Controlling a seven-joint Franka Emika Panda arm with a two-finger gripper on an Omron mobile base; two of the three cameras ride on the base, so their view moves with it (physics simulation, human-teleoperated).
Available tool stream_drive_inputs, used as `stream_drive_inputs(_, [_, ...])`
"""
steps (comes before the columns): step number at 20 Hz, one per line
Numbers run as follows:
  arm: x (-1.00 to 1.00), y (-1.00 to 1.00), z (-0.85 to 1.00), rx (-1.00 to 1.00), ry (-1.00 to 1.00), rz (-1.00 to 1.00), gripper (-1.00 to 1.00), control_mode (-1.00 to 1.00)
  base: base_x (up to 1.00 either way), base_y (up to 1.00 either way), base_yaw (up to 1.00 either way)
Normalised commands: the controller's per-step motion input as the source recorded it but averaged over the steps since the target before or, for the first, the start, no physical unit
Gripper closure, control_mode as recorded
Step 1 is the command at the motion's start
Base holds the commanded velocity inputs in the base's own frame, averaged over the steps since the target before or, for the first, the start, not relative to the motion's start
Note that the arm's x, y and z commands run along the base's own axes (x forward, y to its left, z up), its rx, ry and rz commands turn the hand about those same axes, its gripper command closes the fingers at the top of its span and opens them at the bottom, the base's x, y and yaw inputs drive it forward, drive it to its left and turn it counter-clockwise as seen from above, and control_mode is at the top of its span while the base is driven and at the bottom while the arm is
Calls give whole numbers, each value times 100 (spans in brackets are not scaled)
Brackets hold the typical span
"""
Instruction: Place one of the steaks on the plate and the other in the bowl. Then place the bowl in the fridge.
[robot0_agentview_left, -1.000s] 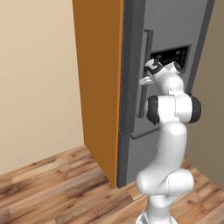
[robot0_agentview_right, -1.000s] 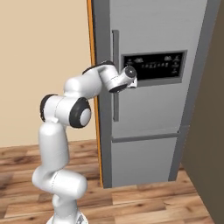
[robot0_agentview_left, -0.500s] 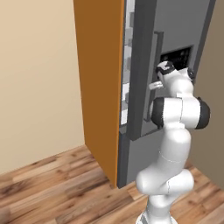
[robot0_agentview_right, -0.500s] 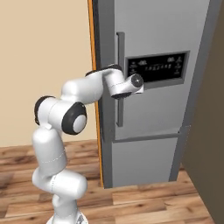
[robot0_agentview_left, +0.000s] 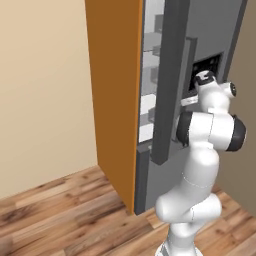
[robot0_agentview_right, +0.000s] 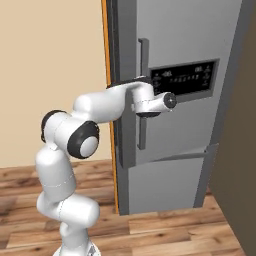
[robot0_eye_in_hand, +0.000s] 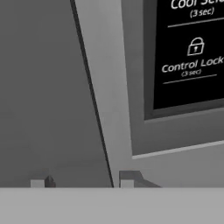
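Writing: On the black panel (robot0_eye_in_hand: 188, 52) of the fridge (robot0_agentview_right: 190, 45), white words are seen in the hand view. "Control Lock" is read, with "(3 sec)" under it and a small padlock sign above it. At the top, "Cool Se" is cut off by the edge, with another "(3 sec)" below. In the right base view the panel's writing is too small to be read.

Gripper: The gripper (robot0_agentview_right: 141, 95) is seen in the right base view at the long upright handle (robot0_agentview_right: 143, 92) of the fridge door, just left of the black panel. Its fingers are mostly hidden by the hand and the door. It cannot be told how wide the fingers are, or if the handle is held.

Fridge: The tall grey fridge is found right in front of the arm. In the left base view its upper door (robot0_agentview_left: 172, 75) is seen swung partly out, and pale shelves (robot0_agentview_left: 150, 75) are shown in the gap.

Orange panel: An orange cabinet side (robot0_agentview_left: 115, 95) is set against the fridge's left side.

Floor: Brown wood boards (robot0_agentview_left: 60, 220) are laid under the robot.
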Motion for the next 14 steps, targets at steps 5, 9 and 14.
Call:
stream_drive_inputs(5, [-35,-100,5,21,0,7,100,-100,0,0,0])
stream_drive_inputs(9, [-60,-100,2,17,-2,2,100,-100,0,0,0])
stream_drive_inputs(14, [-55,-100,20,10,-2,1,100,-100,0,0,0])
